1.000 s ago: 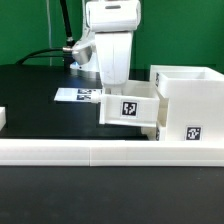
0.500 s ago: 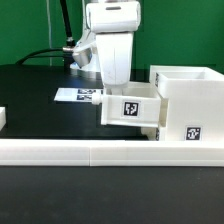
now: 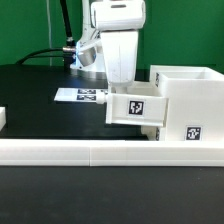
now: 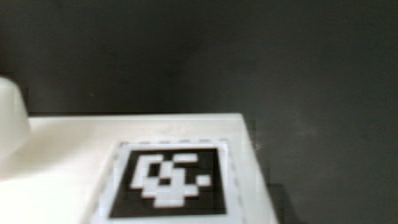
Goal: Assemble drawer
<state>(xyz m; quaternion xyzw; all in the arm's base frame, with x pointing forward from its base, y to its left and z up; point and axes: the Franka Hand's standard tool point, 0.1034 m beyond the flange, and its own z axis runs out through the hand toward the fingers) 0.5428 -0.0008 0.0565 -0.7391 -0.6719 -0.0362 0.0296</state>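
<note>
In the exterior view my gripper (image 3: pixel 124 88) reaches down onto a small white tray (image 3: pixel 137 107) with a square tag on its front. It is shut on the tray's rear wall, and the fingertips are hidden behind the tray. The tray's right end touches or overlaps the large white box shell (image 3: pixel 190 95) at the exterior view's right. A tagged white face (image 3: pixel 192 131) sits low on the shell's front; I cannot tell whether it is a second tray. The wrist view shows the tray's tagged white surface (image 4: pixel 169 180) close up, with no fingers in sight.
A long low white border wall (image 3: pixel 90 151) runs across the front. The marker board (image 3: pixel 80 95) lies flat on the black table (image 3: pixel 40 90) behind the tray. A small white part (image 3: pixel 3 118) shows at the exterior view's left edge.
My gripper and the held tray have shifted toward the exterior view's right, closer into the box shell. Nothing else has moved.
</note>
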